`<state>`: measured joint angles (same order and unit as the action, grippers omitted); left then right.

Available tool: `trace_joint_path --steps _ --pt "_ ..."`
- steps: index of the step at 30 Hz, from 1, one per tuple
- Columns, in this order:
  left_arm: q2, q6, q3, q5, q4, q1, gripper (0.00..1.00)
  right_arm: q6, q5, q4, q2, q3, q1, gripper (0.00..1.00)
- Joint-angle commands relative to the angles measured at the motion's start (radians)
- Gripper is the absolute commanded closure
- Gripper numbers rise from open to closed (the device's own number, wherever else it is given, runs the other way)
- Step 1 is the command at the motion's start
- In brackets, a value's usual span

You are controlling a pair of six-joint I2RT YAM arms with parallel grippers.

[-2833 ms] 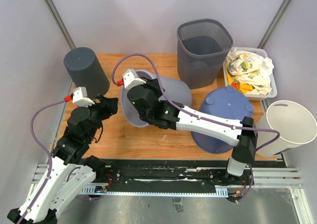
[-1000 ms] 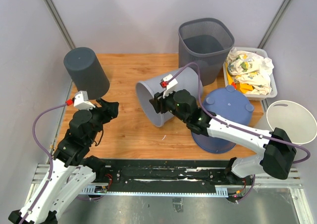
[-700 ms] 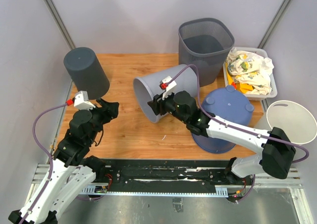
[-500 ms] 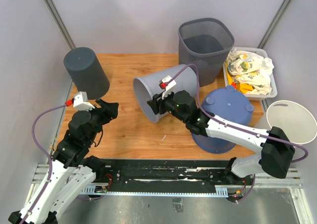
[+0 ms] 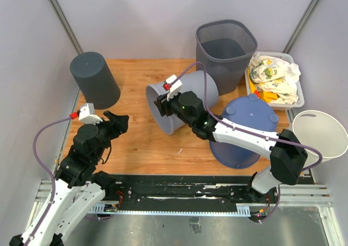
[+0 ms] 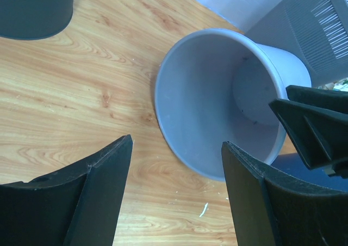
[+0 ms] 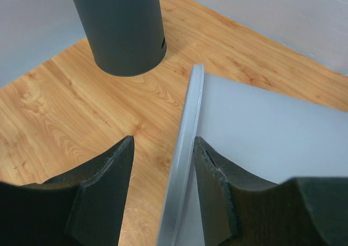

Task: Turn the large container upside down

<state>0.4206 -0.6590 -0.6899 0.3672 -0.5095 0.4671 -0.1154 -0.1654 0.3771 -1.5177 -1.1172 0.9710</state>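
The left gripper [image 6: 176, 142] hangs over the wooden table [image 5: 136, 148] with its fingers spread wide, holding nothing. Just beyond it the large container [image 6: 217, 121] lies on its side. Its mouth faces that gripper, and its long axis runs away rightward to the mesh basket [image 5: 224, 47]. The right gripper [image 7: 163, 148] straddles the container's rim with its fingers apart and a gap beside one finger. Left of it stands an upturned dark bin [image 5: 93, 78], and under its arm is a blue tub [image 5: 247, 121]. Grey walls surround the table.
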Motion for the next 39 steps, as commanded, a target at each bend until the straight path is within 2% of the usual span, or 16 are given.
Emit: trace_joint_path --steps 1,6,11,15,16,39 --pt "-0.019 0.003 -0.043 0.015 -0.015 0.001 0.28 0.040 -0.018 0.034 -0.045 -0.045 -0.014 0.52" --pt "-0.019 0.009 -0.072 0.023 -0.038 0.001 0.28 0.043 -0.025 0.054 -0.060 -0.041 -0.014 0.60" --pt "-0.024 0.009 -0.088 0.027 -0.060 0.001 0.28 0.037 -0.007 0.065 -0.073 -0.047 -0.014 0.77" --pt "-0.035 0.014 -0.110 0.037 -0.082 0.001 0.28 0.054 -0.007 0.031 -0.099 -0.078 -0.012 0.97" --pt "-0.038 0.013 -0.116 0.039 -0.090 0.001 0.28 0.058 -0.010 0.026 -0.104 -0.082 -0.012 0.99" --pt "-0.143 -0.033 -0.182 0.131 -0.246 0.001 0.25 0.323 -0.241 -0.007 -0.296 -0.199 0.190 0.99"
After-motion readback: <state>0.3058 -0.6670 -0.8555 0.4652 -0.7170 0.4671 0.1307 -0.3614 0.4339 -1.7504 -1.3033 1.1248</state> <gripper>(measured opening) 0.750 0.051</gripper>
